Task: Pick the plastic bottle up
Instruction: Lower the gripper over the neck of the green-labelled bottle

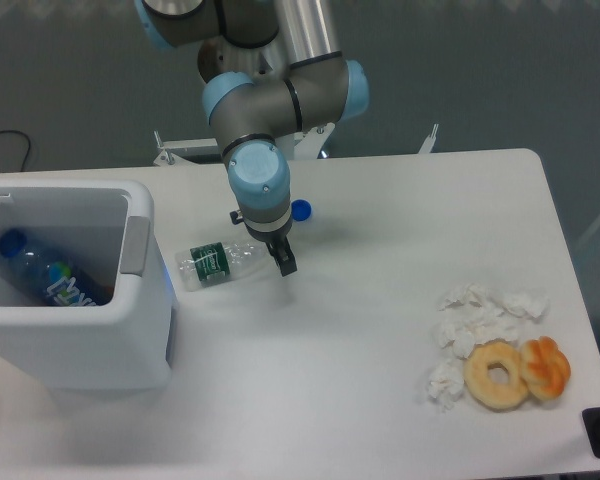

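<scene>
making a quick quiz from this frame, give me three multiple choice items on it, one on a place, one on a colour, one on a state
1. Where is the bottle with the blue label?
A. inside the white bin
B. beside the doughnuts
C. under the table

2. What colour is the label band on the plastic bottle lying on the table?
A. red
B. dark green
C. yellow

3. How is the plastic bottle resting?
A. upright on its base
B. lifted clear of the table
C. lying on its side

Answers:
1. A, it lies within the walls of the white bin at the left.
2. B, a dark green band wraps its clear middle.
3. C, its length runs flat along the table, with the pincer at its right end.
</scene>
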